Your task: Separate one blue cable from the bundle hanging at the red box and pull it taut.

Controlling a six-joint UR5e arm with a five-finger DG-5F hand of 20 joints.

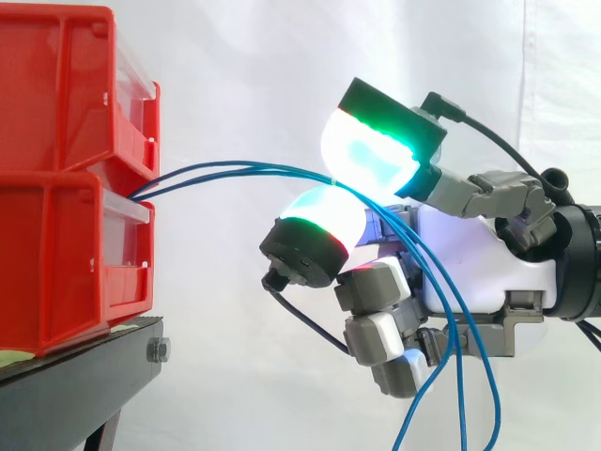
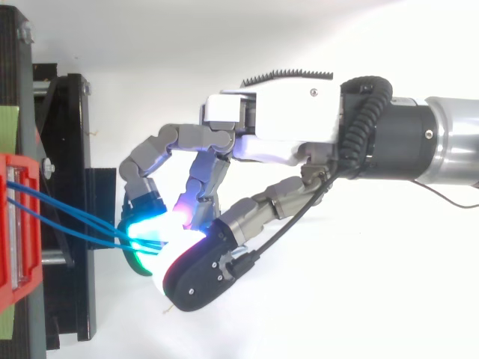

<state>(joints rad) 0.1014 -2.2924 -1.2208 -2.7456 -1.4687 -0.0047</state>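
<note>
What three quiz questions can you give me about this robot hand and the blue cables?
1. True or false: the blue cables come out of green bins.
2. What is the robot hand doing? A: curling its fingers round the cables. B: lying flat and open. C: pointing straight up.
3. Fill in: the red bins sit on a ____ stand.
Key: 1 false; 2 A; 3 black.
</note>
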